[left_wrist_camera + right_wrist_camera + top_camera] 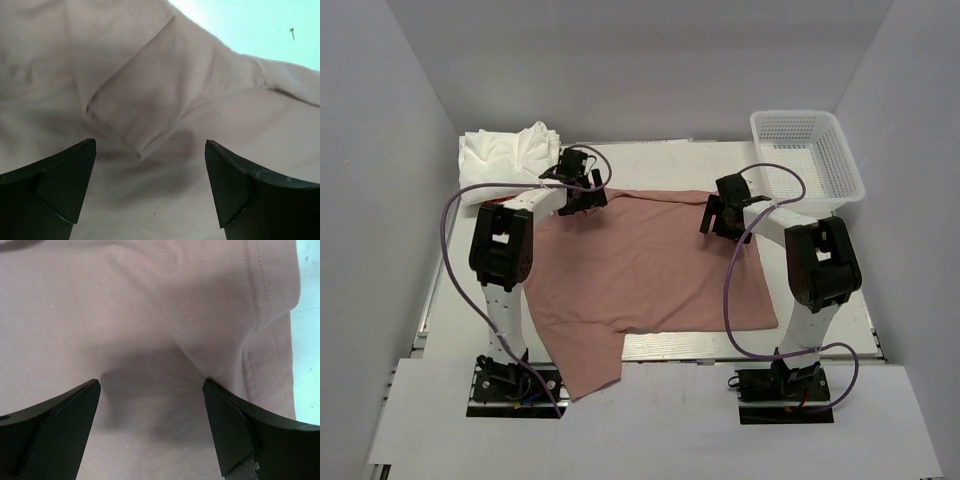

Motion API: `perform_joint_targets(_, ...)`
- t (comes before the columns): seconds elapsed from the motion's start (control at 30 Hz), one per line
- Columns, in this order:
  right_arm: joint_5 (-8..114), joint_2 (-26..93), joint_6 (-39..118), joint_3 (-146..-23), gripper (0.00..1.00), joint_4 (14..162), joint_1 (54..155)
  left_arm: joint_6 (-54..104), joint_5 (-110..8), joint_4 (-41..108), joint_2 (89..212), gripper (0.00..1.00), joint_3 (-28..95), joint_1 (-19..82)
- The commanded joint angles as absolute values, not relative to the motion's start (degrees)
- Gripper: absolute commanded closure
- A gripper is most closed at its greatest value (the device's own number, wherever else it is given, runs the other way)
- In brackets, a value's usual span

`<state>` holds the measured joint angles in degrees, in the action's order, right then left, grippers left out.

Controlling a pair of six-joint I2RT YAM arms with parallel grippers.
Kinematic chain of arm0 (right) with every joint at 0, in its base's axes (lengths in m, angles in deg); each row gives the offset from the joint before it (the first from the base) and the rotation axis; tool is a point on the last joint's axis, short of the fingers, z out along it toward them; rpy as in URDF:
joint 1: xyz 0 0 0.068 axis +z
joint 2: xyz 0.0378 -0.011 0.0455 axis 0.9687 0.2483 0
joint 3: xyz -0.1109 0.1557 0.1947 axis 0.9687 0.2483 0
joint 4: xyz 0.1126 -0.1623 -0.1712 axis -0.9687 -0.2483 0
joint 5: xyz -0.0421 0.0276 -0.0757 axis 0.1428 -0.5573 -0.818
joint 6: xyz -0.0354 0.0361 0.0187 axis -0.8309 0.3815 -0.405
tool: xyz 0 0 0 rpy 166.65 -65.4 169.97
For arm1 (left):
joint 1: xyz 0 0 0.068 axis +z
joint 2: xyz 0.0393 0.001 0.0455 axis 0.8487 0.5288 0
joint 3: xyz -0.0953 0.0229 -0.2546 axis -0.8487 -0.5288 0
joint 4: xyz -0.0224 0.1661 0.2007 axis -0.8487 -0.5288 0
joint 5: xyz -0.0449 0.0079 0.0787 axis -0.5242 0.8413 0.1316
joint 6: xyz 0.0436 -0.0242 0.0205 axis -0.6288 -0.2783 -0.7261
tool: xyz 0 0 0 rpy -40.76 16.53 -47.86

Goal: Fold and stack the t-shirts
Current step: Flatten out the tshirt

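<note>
A dusty pink t-shirt (650, 265) lies spread flat on the table, plain side up, one sleeve hanging over the near edge. My left gripper (582, 192) hovers open over its far left corner, above a folded flap of the pink cloth (150, 100). My right gripper (723, 222) hovers open over the far right part, near a stitched hem (255, 300). Nothing sits between either pair of fingers (60, 185) (240, 430). A pile of white t-shirts (505, 155) is bunched at the far left corner.
A white plastic mesh basket (810, 160) stands at the far right corner. The white table (650, 155) shows bare beyond the pink shirt. Grey walls close in on three sides. Purple cables loop from both arms.
</note>
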<state>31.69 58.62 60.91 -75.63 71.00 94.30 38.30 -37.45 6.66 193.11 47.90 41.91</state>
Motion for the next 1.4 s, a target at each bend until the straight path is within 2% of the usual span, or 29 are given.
perform_joint_targets(0.0,31.4,58.9,61.4,-74.3,0.1,70.9,92.8,36.6,-41.0,7.3,196.4,0.01,55.6,42.4)
perform_joint_targets(0.07,31.5,59.2,61.5,-74.7,0.1,70.4,92.7,36.1,-41.0,2.6,199.7,0.06,59.5,42.4)
perform_joint_targets(0.1,31.6,59.3,61.3,-74.8,0.1,70.5,92.4,36.6,-41.0,1.0,202.9,0.15,63.1,42.4)
perform_joint_targets(0.17,32.0,59.5,61.0,-74.6,0.1,70.4,92.3,36.6,-41.0,-0.7,204.6,0.25,65.3,43.0)
perform_joint_targets(0.2,32.2,59.4,61.1,-74.4,0.1,70.7,92.2,36.6,-41.0,-0.7,204.6,0.34,65.8,43.0)
perform_joint_targets(0.27,32.4,59.1,60.8,-73.4,0.1,70.7,92.1,36.6,-43.0,0.7,204.6,0.47,65.8,43.5)
perform_joint_targets(0.3,32.2,58.9,60.9,-73.3,0.1,70.7,92.1,36.6,-43.8,2.2,203.9,0.71,65.8,43.5)
perform_joint_targets(0.33,32.2,58.6,60.8,-72.9,0.1,70.9,92.1,36.6,-44.3,2.9,203.9,0.84,65.8,43.5)
perform_joint_targets(0.37,32.0,58.3,60.8,-72.1,0.1,71.0,92.2,37.3,-44.3,3.4,203.3,0.94,65.8,43.5)
perform_joint_targets(0.4,32.0,58.2,60.4,-72.0,0.1,71.1,92.1,37.3,-44.8,4.5,203.3,1.0,67.3,43.5)
perform_joint_targets(0.6,31.5,58.5,59.7,-72.3,0.11,71.3,92.1,38.1,-49.1,7.3,208.8,1.0,80.9,44.0)
perform_joint_targets(0.73,31.7,58.3,59.6,-72.5,0.13,71.2,92.2,39.8,-51.4,15.8,216.1,1.0,92.0,44.0)
perform_joint_targets(0.8,32.9,58.1,59.1,-72.8,0.14,71.5,92.1,39.3,-57.4,20.2,219.2,0.03,94.6,44.0)
perform_joint_targets(0.9,32.9,56.7,58.0,-72.8,0.14,71.3,92.2,39.3,-58.1,22.7,218.1,0.0,95.3,44.0)
perform_joint_targets(1.03,33.7,54.0,57.5,-71.1,0.14,72.5,92.3,38.6,-55.1,24.8,212.4,0.0,88.6,44.0)
perform_joint_targets(1.13,33.6,53.0,56.0,-71.4,0.14,72.9,92.6,35.6,-55.1,19.9,209.4,0.0,85.3,44.0)
perform_joint_targets(1.37,29.7,52.8,54.5,-75.7,0.11,72.0,92.7,31.8,-43.9,20.5,193.8,0.0,57.6,42.9)
